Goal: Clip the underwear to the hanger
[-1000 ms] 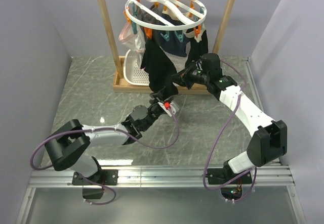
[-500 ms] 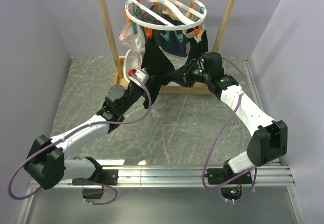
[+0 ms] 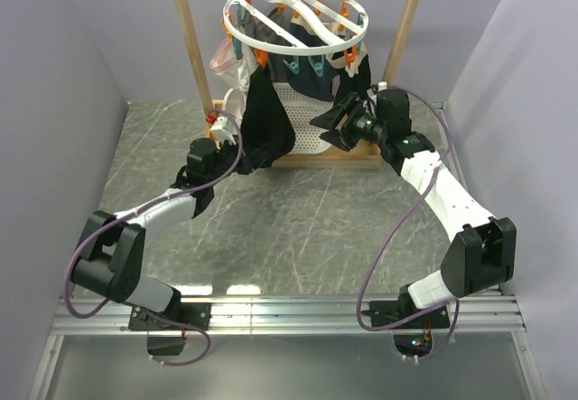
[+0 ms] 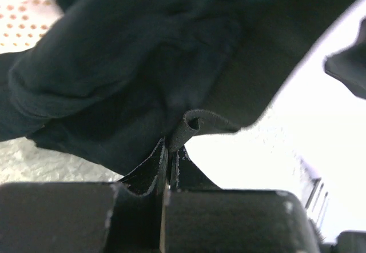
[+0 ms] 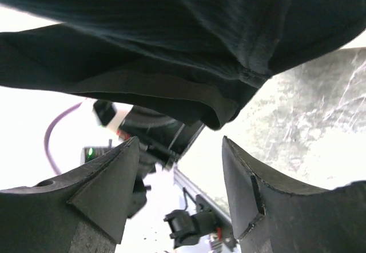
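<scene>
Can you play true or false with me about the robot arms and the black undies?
1. The left gripper is pinching the black underwear. True.
2. The right gripper is squeezing the underwear too. False: its jaws stand apart and pinch nothing; in the right wrist view the fabric hangs just past its fingertips.
3. The round white hanger hangs from the wooden frame. True.
4. The clips on the hanger are all purple. False: they are orange and teal.
</scene>
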Robot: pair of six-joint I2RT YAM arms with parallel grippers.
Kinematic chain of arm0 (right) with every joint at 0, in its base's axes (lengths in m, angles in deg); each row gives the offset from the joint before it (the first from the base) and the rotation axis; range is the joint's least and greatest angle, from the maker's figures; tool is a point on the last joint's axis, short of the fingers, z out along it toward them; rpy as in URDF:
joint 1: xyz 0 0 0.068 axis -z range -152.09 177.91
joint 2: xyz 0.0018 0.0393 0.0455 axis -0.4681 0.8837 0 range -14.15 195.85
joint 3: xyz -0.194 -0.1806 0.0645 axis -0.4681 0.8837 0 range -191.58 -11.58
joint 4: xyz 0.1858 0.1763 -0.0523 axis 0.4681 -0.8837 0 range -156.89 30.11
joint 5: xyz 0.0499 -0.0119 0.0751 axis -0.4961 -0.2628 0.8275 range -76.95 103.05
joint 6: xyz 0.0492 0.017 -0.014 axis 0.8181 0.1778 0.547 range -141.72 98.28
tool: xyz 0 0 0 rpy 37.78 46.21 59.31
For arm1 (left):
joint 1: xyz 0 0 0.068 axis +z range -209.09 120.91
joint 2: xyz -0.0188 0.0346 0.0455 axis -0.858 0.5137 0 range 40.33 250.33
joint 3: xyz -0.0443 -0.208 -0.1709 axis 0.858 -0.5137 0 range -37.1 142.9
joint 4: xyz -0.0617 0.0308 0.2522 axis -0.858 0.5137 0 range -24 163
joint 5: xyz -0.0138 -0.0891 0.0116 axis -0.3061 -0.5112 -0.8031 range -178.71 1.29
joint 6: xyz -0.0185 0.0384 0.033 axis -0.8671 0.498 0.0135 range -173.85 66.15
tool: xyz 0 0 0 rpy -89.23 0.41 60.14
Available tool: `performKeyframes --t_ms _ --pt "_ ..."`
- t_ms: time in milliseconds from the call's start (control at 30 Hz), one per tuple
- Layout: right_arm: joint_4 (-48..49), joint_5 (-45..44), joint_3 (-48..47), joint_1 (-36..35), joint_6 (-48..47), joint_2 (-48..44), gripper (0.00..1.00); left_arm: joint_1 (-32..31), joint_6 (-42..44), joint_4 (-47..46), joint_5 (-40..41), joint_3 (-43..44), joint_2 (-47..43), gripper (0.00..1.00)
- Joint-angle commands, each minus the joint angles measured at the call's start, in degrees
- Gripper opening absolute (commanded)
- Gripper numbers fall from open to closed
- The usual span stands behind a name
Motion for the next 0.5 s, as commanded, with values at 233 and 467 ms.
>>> performKeyframes --t_ms 233,467 --pt "5.07 1.44 2.48 1.00 -4.97 -3.96 0.67 2.79 -8.78 -4.28 -5.28 4.15 5.46 0.05" --pt "4.98 1.62 2.56 1.35 -6.64 -3.78 0.67 2.79 -4.12 -4.46 -9.41 6.61 5.02 0.28"
